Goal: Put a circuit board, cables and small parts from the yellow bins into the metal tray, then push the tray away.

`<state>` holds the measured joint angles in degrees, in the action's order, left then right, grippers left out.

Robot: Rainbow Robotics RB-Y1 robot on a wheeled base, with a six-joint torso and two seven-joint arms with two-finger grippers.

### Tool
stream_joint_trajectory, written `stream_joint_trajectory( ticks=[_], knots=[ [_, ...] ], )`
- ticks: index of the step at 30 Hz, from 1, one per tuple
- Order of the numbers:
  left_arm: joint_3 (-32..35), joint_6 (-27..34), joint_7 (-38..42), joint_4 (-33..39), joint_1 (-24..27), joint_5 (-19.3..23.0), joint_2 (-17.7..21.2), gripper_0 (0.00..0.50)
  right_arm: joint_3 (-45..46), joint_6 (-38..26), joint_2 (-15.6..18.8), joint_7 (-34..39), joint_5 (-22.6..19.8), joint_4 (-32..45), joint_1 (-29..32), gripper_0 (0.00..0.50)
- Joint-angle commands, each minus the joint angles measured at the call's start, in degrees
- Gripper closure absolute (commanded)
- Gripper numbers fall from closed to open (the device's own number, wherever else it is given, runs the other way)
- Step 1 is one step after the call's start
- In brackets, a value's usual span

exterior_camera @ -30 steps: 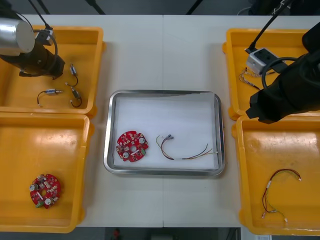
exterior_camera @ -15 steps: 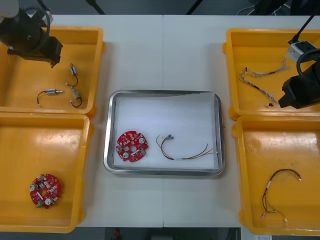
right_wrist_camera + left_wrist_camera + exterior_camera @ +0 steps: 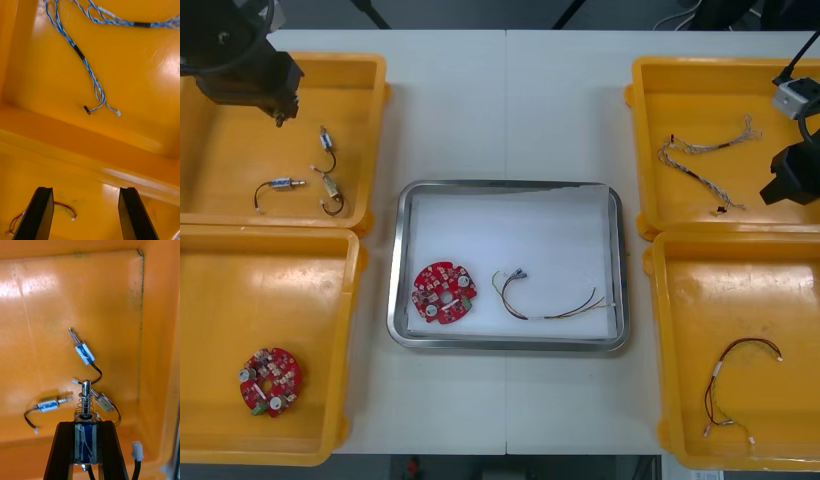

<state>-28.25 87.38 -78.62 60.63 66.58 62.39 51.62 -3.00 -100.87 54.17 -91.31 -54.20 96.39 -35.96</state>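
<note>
Now, the small metal part (image 3: 86, 438) you want is pinched upright between the fingers of the left gripper (image 3: 85, 424), its spring and pin pointing down past the fingertips. It hangs over the far left bin (image 3: 310, 58). Three more small metal parts (image 3: 328, 140) lie on that bin's floor, toward the side nearest the tray, apart from the one you hold.

So you are in the parts step, I judge: the pick looks made and the carry is yet to do. The metal tray (image 3: 402, 260) sits between the bins and already holds a circuit board (image 3: 444, 293) at its near left, with a red and yellow cable (image 3: 550, 305) just beside it toward the right.

Next you need to take the part over the bin's wall to the tray. Go high enough to clear both rims, and set it down on the bare white floor at the tray's far side, away from board and cable. The grip is on the part's narrow body, so move smoothly lest it twist.

Your right gripper (image 3: 86, 191) waits empty, fingers spread wide, over the far right bin. The twisted blue and white cable (image 3: 80, 54) lies in the far right bin (image 3: 700, 70), beyond its fingers.
</note>
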Motion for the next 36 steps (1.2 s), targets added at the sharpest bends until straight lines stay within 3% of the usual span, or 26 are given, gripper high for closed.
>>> stream_joint_trajectory(
  ticks=[1, 11, 13, 19, 26, 29, 36],
  knots=[
    [5.93, 5.34, 17.10, 9.25, 0.13, -1.57, 2.69, 0.500, -4.03, 4.19, 2.43, -7.30, -0.73, -5.78, -7.01, 0.000],
    [9.70, 14.31, 39.68, 30.25, -7.08, -5.26, 1.20, 0.500, -12.90, 15.09, 2.43, -19.25, -2.40, -17.90, -14.22, 0.000],
    [9.88, 15.63, 45.05, 35.35, -9.19, -6.85, -0.12, 0.500, -14.66, 16.76, 2.51, -22.42, -2.92, -20.01, -15.54, 0.000],
    [10.50, 17.91, 51.46, 43.26, -13.76, -10.89, -5.30, 0.500, -16.07, 19.22, 2.43, -31.38, -4.51, -24.23, -17.56, 0.000],
    [8.65, 18.62, 56.91, 45.54, -15.51, -16.43, -12.95, 0.500, -16.07, 23.09, 2.43, -42.81, -6.00, -28.63, -18.09, 0.000],
    [4.61, 18.44, 59.20, 45.19, -15.60, -21.08, -16.20, 0.499, -16.33, 25.99, 2.34, -48.34, -6.88, -31.62, -18.70, 0.000],
    [-2.34, 13.17, 61.31, 41.68, -17.10, -27.76, -21.21, 0.497, -21.78, 33.90, 1.90, -59.77, -8.64, -38.65, -21.96, 0.000]
  ],
)
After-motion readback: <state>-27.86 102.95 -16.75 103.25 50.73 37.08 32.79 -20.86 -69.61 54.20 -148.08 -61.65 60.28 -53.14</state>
